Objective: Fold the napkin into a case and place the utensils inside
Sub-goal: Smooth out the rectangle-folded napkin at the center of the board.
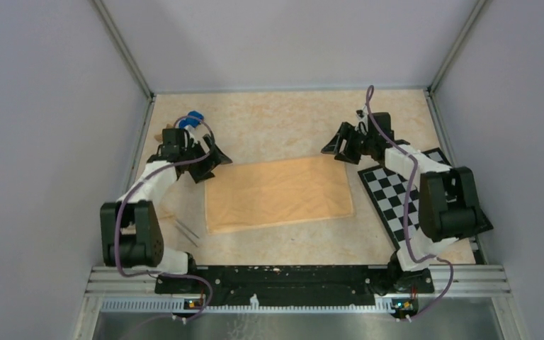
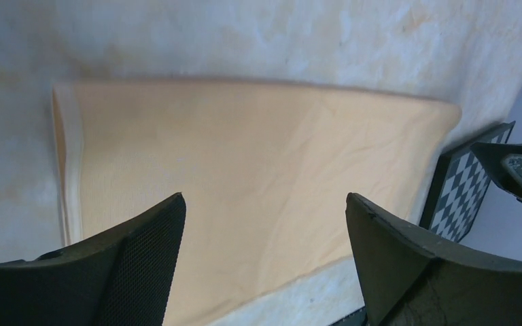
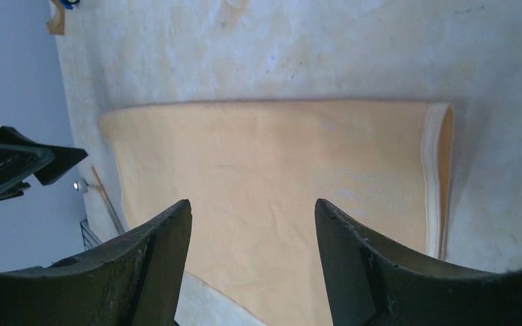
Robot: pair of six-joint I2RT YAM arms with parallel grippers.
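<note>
Left gripper (image 1: 211, 159) and right gripper (image 1: 334, 147), jaws spread wide and holding nothing, are poised at the far corners of the napkin (image 1: 278, 193). It lies flat between them, doubled into a wide oblong with layered edges showing at each end. Closer to the robot than the left fingers (image 2: 143, 251), just off the napkin's near corner, lie the utensils (image 1: 188, 231), apart from the cloth. Judged stage: one fold made; narrowing it into a case and loading the utensils remain.
</note>
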